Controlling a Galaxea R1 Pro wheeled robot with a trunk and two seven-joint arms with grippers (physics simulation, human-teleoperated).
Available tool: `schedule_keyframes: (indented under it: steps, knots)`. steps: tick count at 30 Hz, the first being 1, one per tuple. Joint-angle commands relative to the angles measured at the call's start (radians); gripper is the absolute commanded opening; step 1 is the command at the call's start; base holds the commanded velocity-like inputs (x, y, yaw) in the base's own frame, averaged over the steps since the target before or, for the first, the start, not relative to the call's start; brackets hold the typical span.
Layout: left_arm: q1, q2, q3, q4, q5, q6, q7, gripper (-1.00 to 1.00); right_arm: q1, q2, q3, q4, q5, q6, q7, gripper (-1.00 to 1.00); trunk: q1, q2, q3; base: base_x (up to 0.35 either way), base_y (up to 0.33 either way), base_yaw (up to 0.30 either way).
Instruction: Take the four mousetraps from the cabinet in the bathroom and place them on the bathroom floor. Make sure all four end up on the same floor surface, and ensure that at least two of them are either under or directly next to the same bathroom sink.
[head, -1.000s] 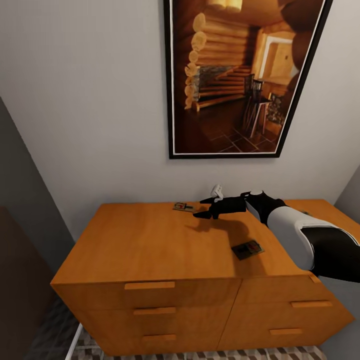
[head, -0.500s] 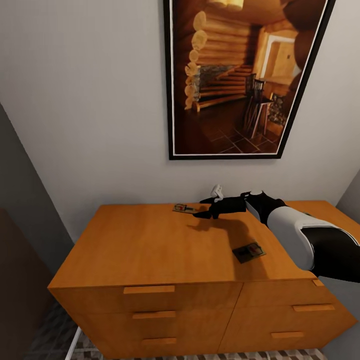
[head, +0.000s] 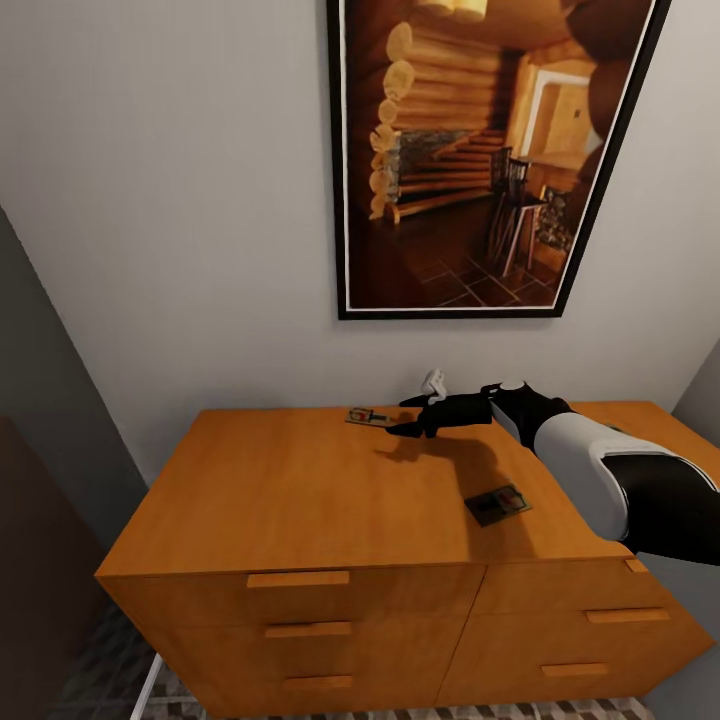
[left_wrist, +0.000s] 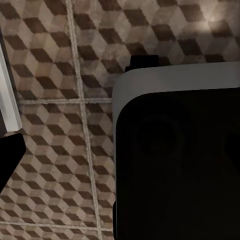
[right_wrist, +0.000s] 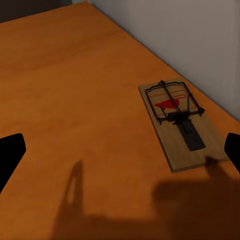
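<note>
Two mousetraps lie on top of the orange-brown cabinet (head: 300, 490), and what looks like a third shows partly behind my right arm. One mousetrap (head: 366, 415) sits near the back edge by the wall, also seen as a tan board with black wire and a red mark (right_wrist: 177, 119). Another mousetrap (head: 497, 504) lies nearer the front right, in my arm's shadow. My right gripper (head: 405, 416) hovers open just right of the back trap, its fingertips (right_wrist: 10, 152) spread wide and nothing between them. My left gripper (left_wrist: 120, 160) hangs low over the bathroom floor (left_wrist: 55, 65), with one black fingertip (left_wrist: 9, 159) at the view's edge.
A large framed picture (head: 480, 150) hangs on the wall above the cabinet. A small white piece is part of my right gripper. The cabinet top (head: 640, 418) goes on to the right behind my arm. My own grey and black body (left_wrist: 175, 160) blocks much of the left wrist view.
The head view shifted slightly at the start, so the cabinet sits a little differently in the picture. My right arm and the mousetraps have stayed where they were.
</note>
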Motion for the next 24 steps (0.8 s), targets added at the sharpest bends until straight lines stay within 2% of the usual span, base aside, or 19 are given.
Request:
schedule_keyframes:
  steps: [1, 24]
  knots:
    - [-0.002, 0.000, -0.003, 0.005, 0.000, -0.008, 0.002, 1.00, -0.001, -0.001, 0.005, 0.000, 0.001, -0.008, 0.001, 1.00, 0.000, -0.001, -0.001, 0.000, 0.000, 0.000]
    - [-0.002, 0.000, -0.003, 0.005, 0.000, -0.008, 0.003, 1.00, 0.005, 0.000, 0.005, 0.000, 0.001, -0.008, -0.001, 1.00, 0.000, -0.001, -0.001, 0.000, 0.000, 0.000]
